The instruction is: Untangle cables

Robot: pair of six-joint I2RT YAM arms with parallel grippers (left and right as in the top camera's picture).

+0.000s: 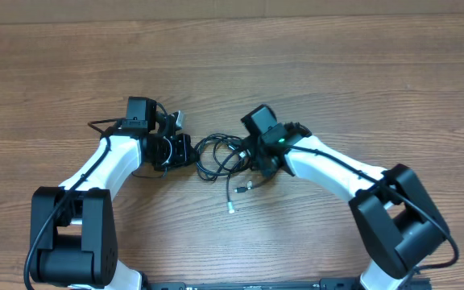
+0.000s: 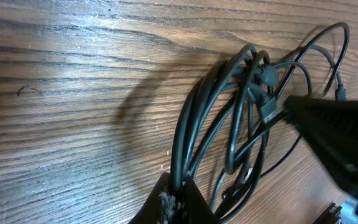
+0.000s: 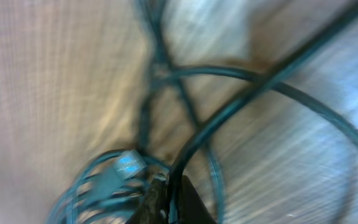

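The cables point(image 1: 220, 155) lie in a tangled black bundle on the wooden table between my two grippers, with two loose plug ends point(image 1: 234, 200) trailing toward the front. My left gripper point(image 1: 185, 151) sits at the bundle's left edge. In the left wrist view it point(image 2: 174, 200) is shut on several strands of the cables point(image 2: 229, 112), which loop away from the jaws. At the bundle's right edge my right gripper point(image 1: 254, 157) presses in. The right wrist view shows the right gripper point(image 3: 168, 198) shut on one strand of the cables point(image 3: 241, 106), with a plug point(image 3: 128, 165) lying beside it.
The wooden table point(image 1: 337, 72) stretches around the bundle on all sides. Both white arms reach in from the front edge, left arm point(image 1: 95, 173) and right arm point(image 1: 337, 173). The right gripper's dark finger point(image 2: 334, 124) shows at the right of the left wrist view.
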